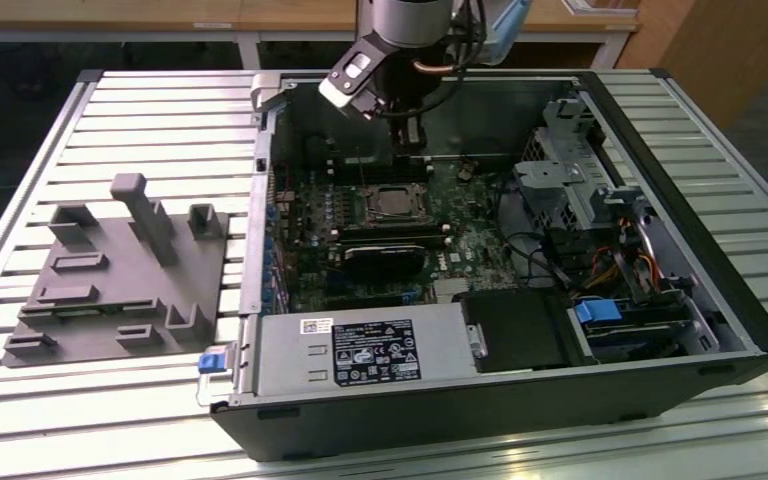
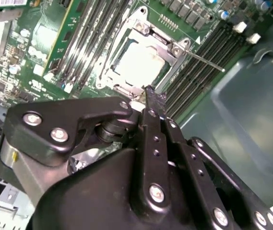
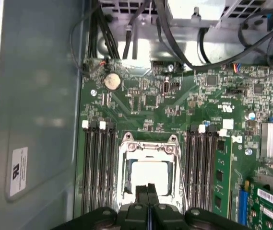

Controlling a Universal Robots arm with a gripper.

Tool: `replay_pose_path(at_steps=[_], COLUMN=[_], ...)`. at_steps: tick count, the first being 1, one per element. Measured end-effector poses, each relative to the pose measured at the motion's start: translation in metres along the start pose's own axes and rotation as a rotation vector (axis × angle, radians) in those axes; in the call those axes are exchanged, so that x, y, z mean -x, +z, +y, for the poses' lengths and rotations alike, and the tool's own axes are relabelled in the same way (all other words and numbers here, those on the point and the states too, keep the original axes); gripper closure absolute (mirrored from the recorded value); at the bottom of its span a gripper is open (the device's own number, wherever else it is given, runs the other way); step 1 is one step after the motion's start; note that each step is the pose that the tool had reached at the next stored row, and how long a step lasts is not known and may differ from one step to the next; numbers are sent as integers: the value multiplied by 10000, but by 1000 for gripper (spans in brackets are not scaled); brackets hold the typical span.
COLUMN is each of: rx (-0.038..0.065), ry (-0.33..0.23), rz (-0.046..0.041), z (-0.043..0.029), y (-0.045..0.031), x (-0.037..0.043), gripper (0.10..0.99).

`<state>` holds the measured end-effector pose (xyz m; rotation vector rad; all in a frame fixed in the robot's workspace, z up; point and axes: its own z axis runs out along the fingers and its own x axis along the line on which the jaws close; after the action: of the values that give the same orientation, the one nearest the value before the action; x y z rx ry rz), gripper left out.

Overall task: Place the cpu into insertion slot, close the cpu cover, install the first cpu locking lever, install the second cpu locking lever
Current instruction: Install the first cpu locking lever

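We see the cpu [image 3: 148, 173] seated in the slot [image 3: 126, 184], with the cover [image 3: 148, 146] lying over it. Our claw [image 3: 148, 188] hovers at the slot's edge, pinched together and empty. One lever [image 2: 204, 60] juts free from the slot's side, beside the claw tip.
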<state>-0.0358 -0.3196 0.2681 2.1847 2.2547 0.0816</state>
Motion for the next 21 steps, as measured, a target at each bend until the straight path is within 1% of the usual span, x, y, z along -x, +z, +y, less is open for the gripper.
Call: replay_pose_path(at_steps=[2, 13, 17, 21], rx=[-6, -78, -101, -114], ry=[-217, -2220, -2859, -3218], rz=[11, 85, 110, 123], z=[0, 0, -1, -5], y=[1, 15, 19, 23], x=[0, 0, 1, 1], gripper=[980, 980, 980, 980])
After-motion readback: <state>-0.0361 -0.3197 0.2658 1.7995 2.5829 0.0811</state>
